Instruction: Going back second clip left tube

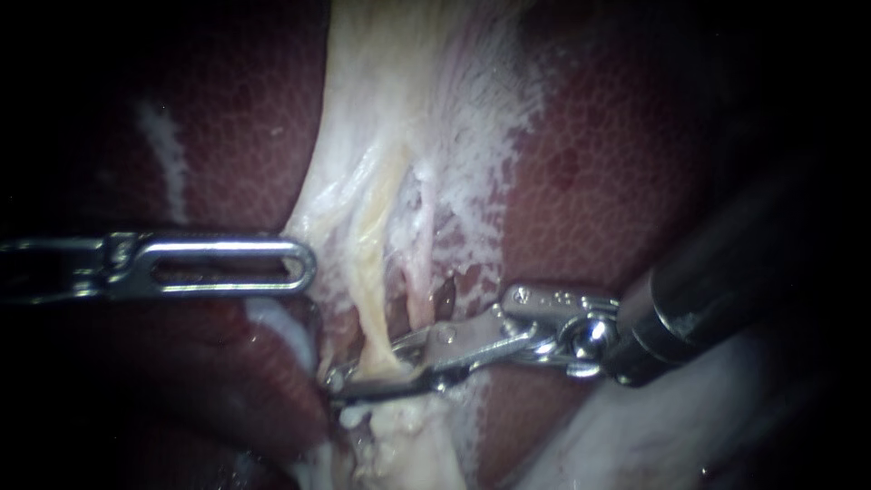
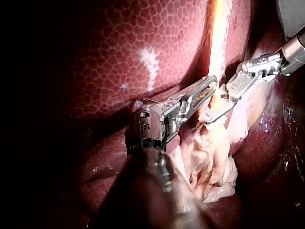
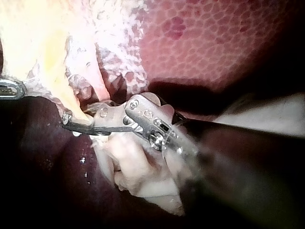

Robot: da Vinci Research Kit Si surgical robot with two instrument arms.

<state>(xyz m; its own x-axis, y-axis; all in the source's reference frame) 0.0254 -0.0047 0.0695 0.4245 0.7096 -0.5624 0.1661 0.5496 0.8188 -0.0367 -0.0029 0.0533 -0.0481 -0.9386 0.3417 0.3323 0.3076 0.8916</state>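
Observation:
A yellowish left tube (image 1: pixel 370 299) runs down through pale tissue to my right instrument (image 1: pixel 363 367). Its long thin jaws stand open, one on each side of the tube, with a narrow gap showing. The left wrist view shows the same, my right instrument (image 2: pixel 217 107) straddling the tube (image 2: pixel 217 47). In the right wrist view the jaw tips (image 3: pixel 71 121) sit at the tube's base. I cannot make out a clip. My left instrument (image 1: pixel 304 268) lies flat and shut, its slotted jaw tip touching the edge of the pale tissue; the same tip (image 2: pixel 213 82) shows in its own view.
A thinner pinkish tube (image 1: pixel 419 290) runs just right of the yellowish one. Dark red liver (image 1: pixel 599 163) lies on both sides. Ragged pale tissue (image 1: pixel 408 436) hangs below the jaws, and a smooth pale mass (image 1: pixel 653 436) lies under my right shaft.

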